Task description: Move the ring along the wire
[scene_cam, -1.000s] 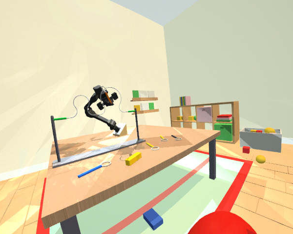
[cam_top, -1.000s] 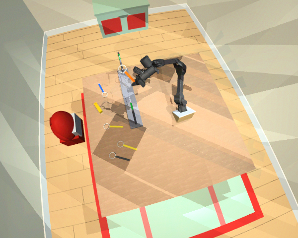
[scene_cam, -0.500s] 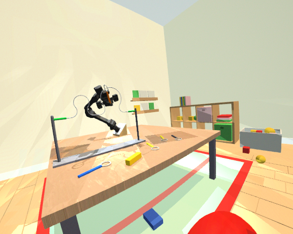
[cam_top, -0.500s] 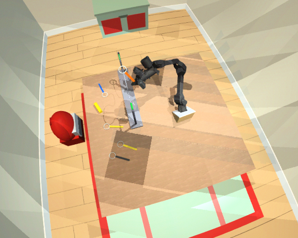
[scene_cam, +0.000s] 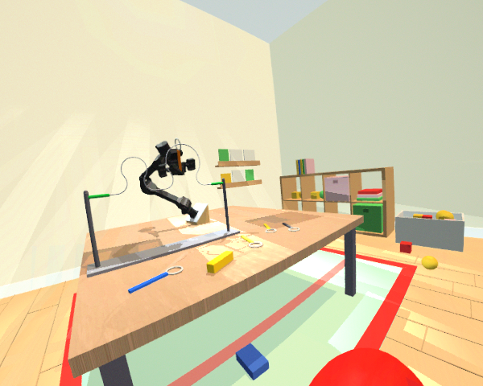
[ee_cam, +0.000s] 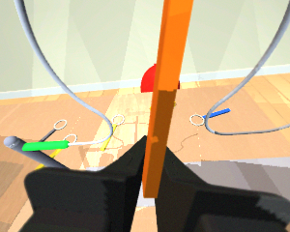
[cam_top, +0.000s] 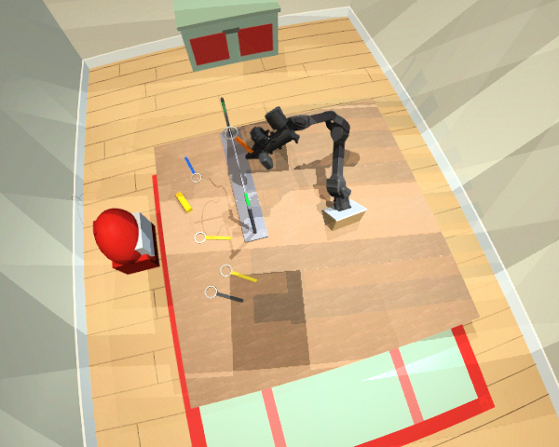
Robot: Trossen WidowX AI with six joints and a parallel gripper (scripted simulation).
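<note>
Ring (cam_top: 230,133) tops the near-upright orange handle (ee_cam: 163,101), whose lower end the tool (ee_cam: 151,166) clamps.

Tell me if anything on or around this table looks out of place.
Nothing looks damaged or spilled. Four spare ring wands and a yellow block lie loose on the table, away from the wire. A blue block lies on the rug beneath. The gripper holds the orange handle upright.

Bright, warm light is filling the room. Pale beams are fanning across the walls (scene_cam: 67,104). Dark square shadows are lying on the table (cam_top: 366,269). Everything is looking a bit soft and blocky, and the edges are bending outward.
</note>
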